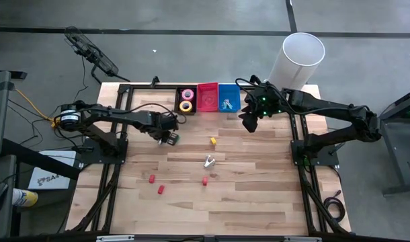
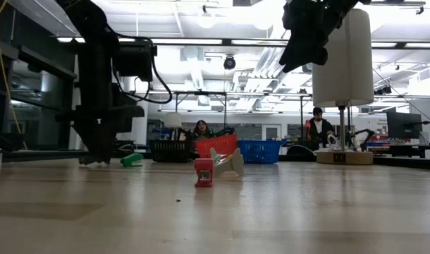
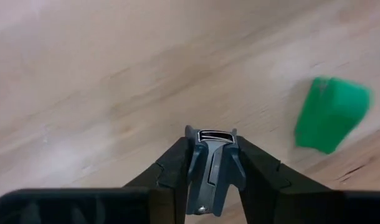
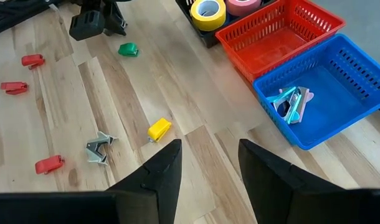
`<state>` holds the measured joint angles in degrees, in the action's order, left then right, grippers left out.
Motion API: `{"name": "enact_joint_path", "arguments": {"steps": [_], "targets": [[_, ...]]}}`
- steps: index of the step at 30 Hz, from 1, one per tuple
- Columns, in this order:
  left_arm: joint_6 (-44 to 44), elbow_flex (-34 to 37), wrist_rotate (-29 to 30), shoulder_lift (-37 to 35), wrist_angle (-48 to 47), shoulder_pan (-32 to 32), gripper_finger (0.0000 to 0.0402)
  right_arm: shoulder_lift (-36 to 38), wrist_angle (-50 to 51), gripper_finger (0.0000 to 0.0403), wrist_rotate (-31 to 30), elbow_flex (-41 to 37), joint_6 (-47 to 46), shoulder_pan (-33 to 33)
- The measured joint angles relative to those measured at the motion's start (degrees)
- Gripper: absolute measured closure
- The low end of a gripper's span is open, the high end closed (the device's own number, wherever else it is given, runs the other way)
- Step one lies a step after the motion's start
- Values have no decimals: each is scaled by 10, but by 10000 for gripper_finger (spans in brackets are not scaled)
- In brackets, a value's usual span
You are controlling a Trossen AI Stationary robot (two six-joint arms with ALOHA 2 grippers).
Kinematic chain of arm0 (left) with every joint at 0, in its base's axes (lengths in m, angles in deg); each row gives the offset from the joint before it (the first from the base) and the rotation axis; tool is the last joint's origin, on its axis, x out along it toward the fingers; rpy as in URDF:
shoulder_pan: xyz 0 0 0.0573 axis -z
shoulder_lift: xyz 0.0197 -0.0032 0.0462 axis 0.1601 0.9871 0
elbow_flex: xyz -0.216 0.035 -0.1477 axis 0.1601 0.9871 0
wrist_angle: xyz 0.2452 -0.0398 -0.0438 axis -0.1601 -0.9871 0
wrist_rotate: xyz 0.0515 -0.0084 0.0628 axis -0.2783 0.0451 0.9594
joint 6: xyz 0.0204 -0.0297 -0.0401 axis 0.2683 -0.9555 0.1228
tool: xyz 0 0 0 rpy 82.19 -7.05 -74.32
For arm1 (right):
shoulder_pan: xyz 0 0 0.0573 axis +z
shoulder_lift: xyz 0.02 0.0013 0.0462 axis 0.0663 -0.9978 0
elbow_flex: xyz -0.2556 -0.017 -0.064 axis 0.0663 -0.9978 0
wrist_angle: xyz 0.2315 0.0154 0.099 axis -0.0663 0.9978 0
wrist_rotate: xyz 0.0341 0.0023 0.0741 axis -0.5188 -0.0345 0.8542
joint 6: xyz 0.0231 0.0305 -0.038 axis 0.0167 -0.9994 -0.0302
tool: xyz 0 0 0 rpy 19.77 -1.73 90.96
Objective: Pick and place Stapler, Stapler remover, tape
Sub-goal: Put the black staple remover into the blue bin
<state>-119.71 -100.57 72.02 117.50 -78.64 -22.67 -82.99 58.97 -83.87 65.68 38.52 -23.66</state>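
A small grey stapler remover (image 3: 210, 171) sits low over the tabletop (image 1: 259, 202), pinched between the dark fingers (image 3: 171, 171) of the left gripper (image 1: 169, 136), which press against both its sides. A green block (image 3: 330, 113) lies just beside it. The grip looks narrow and near the fingertips, so the sound course is to let the fingers settle firmly before any lift. The remover should then rise straight up, clear of the green block. The likely destination is the blue basket (image 4: 346, 81) at the far edge of the tabletop, where similar removers (image 4: 291, 104) already lie. The carry should stay high enough to pass over the red basket (image 1: 207, 101) next to it. A second remover (image 1: 210, 161) waits in the open middle of the tabletop, well apart from the one in hand. The right gripper (image 4: 209, 155) hangs just in front of the blue basket, fingers parted and empty. It stands close to the drop point, and the left arm's approach should allow for it.
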Motion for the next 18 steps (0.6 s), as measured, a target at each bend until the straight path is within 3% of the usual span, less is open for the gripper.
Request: {"name": "enact_joint_path", "arguments": {"steps": [9,18], "targets": [[61,-87,44,-1,26,0,305,0,-57,254,19,0,11,0],[218,-226,83,-1,28,0,305,0,-85,253,41,0,40,0]]}}
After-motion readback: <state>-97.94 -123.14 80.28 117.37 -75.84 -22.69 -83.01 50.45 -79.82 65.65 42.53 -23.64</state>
